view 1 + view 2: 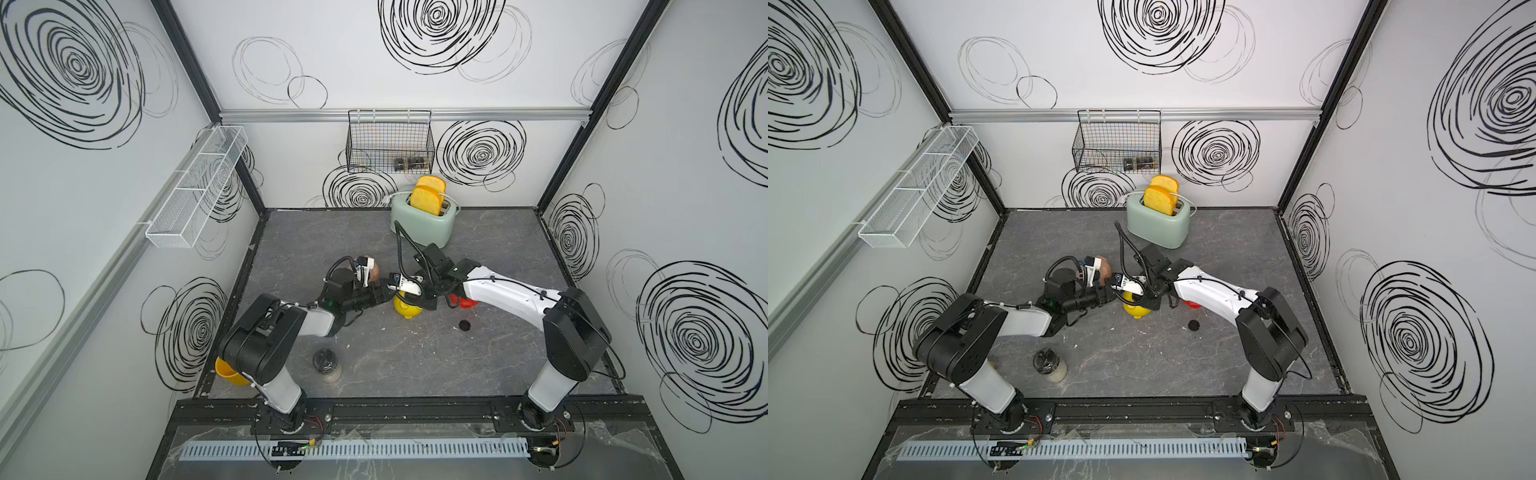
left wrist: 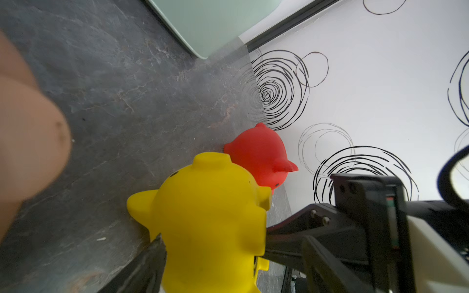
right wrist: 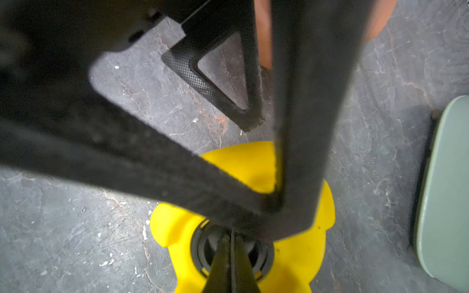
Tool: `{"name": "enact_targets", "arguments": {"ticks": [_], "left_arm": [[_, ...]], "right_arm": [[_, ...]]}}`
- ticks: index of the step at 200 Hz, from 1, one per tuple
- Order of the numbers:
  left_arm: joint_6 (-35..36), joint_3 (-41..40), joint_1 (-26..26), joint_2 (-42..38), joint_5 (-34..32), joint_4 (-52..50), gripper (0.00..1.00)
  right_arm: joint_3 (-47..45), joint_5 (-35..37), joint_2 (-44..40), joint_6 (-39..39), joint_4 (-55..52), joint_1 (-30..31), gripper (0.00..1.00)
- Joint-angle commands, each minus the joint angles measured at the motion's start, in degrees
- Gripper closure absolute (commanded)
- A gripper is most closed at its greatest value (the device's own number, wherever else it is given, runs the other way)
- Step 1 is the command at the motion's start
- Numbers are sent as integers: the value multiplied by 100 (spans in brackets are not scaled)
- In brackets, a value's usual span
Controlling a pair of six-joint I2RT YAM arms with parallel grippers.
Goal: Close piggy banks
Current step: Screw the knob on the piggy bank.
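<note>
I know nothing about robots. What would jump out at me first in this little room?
The left arm and right arm meet in the middle of the grey table over a bright yellow piggy bank. The right tool is shut, its tips at the round hole on the pig's underside. By the back wall, a mint-green toaster holds two slices of toast, and bold black spirals cover the white walls.

L claw (image 1: 397,297) & R claw (image 3: 231,253) crowd yellow pig (image 2: 210,215); red pig (image 2: 258,154) just beside; table (image 1: 519,257) nr R wall open.
</note>
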Motion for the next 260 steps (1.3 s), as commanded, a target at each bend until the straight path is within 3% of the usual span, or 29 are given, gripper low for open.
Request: {"name": "enact_targets", "arguments": {"ticks": [1,260], "left_arm": [[-127,20,-32,52,75,432,12],[43,231,633,-408,18,-48,12]], "right_arm": [[-63,-50,156,-97,-405,10,100],[-14,-4,271,-70,-467,12,100]]}}
